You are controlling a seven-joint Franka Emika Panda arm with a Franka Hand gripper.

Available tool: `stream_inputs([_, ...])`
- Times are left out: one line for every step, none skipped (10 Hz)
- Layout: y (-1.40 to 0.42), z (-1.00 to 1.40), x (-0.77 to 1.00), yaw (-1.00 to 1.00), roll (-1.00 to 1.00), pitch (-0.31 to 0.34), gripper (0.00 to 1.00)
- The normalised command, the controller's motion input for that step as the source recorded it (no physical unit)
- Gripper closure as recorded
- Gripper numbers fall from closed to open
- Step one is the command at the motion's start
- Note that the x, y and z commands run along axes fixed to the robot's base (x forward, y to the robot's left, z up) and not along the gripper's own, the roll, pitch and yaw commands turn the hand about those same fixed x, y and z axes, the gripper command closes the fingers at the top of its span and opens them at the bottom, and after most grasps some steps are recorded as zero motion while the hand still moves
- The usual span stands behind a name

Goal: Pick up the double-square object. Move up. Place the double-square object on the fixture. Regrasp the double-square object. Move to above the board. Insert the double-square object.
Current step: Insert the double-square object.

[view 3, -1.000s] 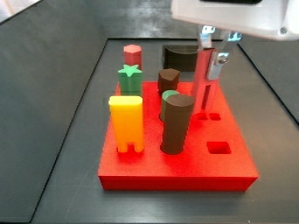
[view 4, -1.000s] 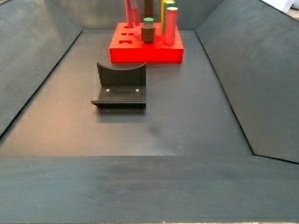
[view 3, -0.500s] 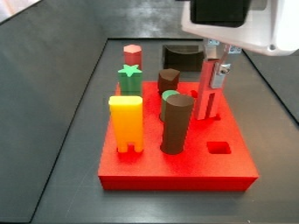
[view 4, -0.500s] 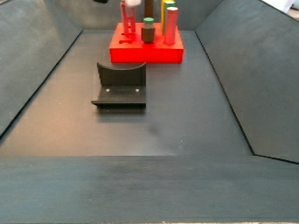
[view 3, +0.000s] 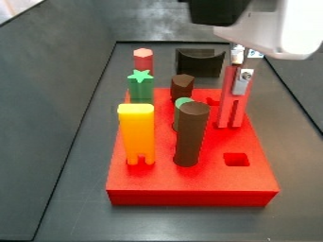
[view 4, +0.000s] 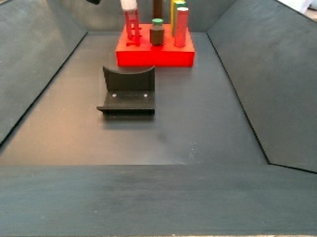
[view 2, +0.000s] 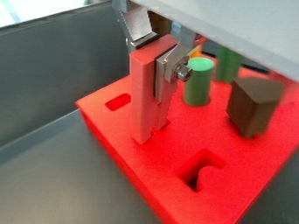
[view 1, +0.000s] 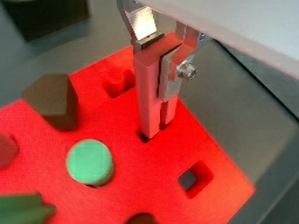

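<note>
Pincer (view 1: 160, 66): above the board (view 3: 190, 180), fingers clamped on the peg's top.
Peg (view 1: 155, 96): slim, red, upright between the fingers, lower end just above the board holes.
Fixture (view 4: 128, 90): well apart from the pincer.
Writing: none legible.

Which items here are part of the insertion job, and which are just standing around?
In the job: gripper over the board, shut on the double-square object; board; fixture.
Standing around: yellow block, brown cylinder, green star peg, hexagonal peg.
</note>
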Motion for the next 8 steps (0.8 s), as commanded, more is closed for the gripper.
stream_inputs([0.0,-0.23,0.0,-1.0,0.0,-0.021,1.0])
stream_inputs([0.0,-0.07,0.01,0.0,0.0,0.0,1.0])
stream_inputs([0.0,-0.07,0.0,0.0,0.03,0.0,1.0])
stream_inputs([-0.04,-0.24,0.0,0.0,0.11,-0.043,1.0])
stream_inputs([-0.32,-0.38,0.0,0.0,0.44,-0.12,1.0])
stream_inputs([-0.39,-0.05,0.14,0.0,0.5,-0.17,1.0])
stream_inputs([-0.36,0.0,0.27,0.0,0.5,-0.22,1.0])
stream_inputs([-0.28,0.04,0.32,0.0,0.5,-0.25,1.0])
